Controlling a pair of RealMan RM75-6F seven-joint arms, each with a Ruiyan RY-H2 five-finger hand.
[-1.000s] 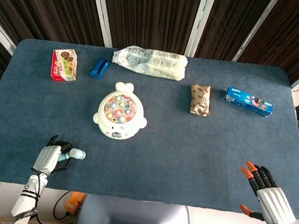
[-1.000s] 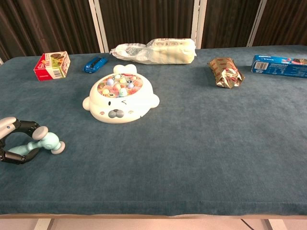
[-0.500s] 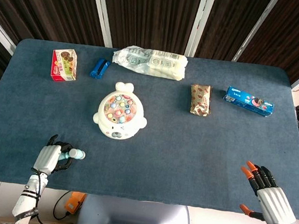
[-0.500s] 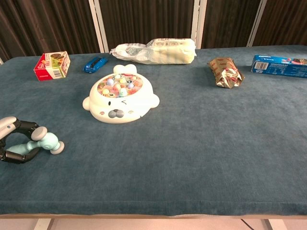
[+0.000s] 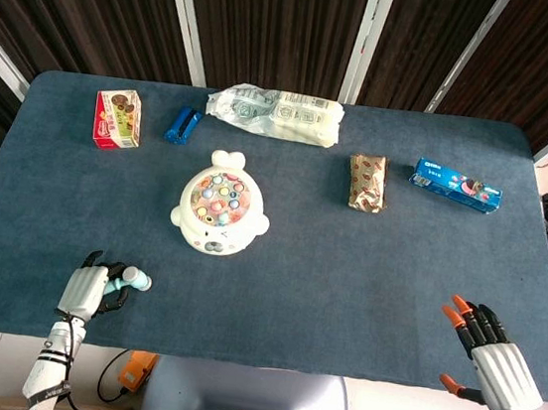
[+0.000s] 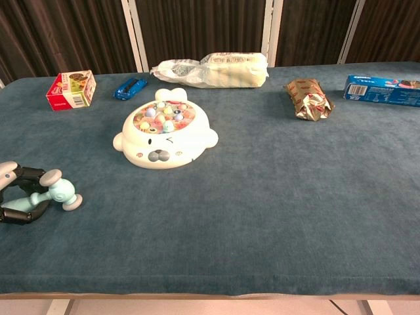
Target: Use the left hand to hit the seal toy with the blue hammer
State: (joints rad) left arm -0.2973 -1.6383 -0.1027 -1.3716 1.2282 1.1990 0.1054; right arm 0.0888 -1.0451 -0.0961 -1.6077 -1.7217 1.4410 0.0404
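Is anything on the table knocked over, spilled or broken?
Nothing stands out. The seal toy sits flat with its coloured pegs in place, and the snack packs along the far side look whole. The left hand holds the blue hammer low near the table's front edge.

The seal toy point(image 5: 219, 215) sits on the table point(image 5: 364, 286) a little left of centre in the head view. Above it, near the top edge, lies a bag point(image 5: 276, 113), with a toy car to the bag's left and a box point(image 5: 118, 118) further left, at the upper left. Right of the toy lies a wrapped pack point(image 5: 367, 182), and a carton point(image 5: 454, 185) beyond it at the upper right. The hammer point(image 5: 130, 280) is at the lower left, in the left hand point(image 5: 87, 289), below and left of the toy. The right hand point(image 5: 490, 360) is at the lower right, off the table's near edge.
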